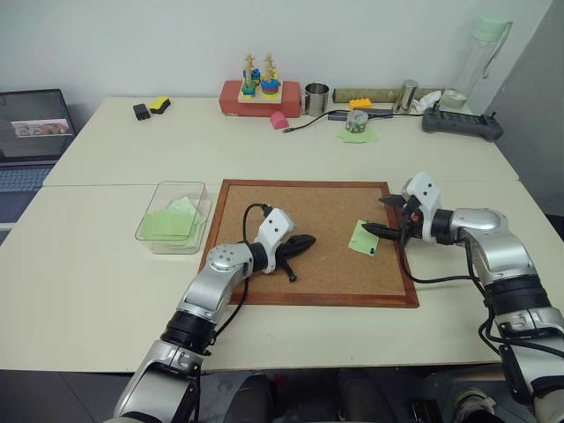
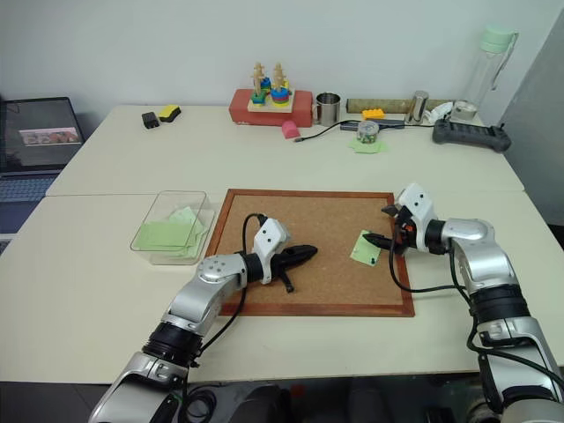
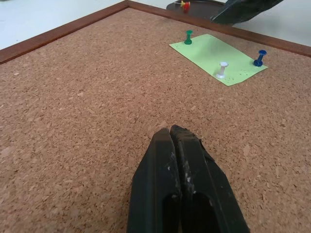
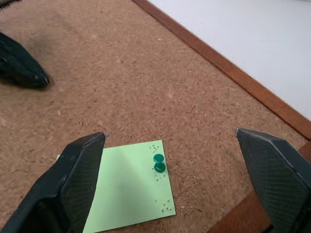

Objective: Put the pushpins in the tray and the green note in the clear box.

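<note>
Your green note [image 3: 218, 59] lies flat on the cork board [image 1: 300, 220], toward its right side, pinned by three pushpins [image 3: 223, 69]: a green one at one corner, a white one near another and a blue one at a third corner. Your right gripper [image 4: 170, 179] hangs just over the note with its fingers spread wide apart, one on either side of the green pin. Your left gripper [image 1: 304, 241] rests low over the middle of the board, well apart from the note, its fingers [image 3: 160, 184] pressed together on nothing. The tray [image 3: 194, 7] sits just past the board's right edge with pins in it. The clear box [image 1: 174, 214] stands left of the board, holding pale green paper.
</note>
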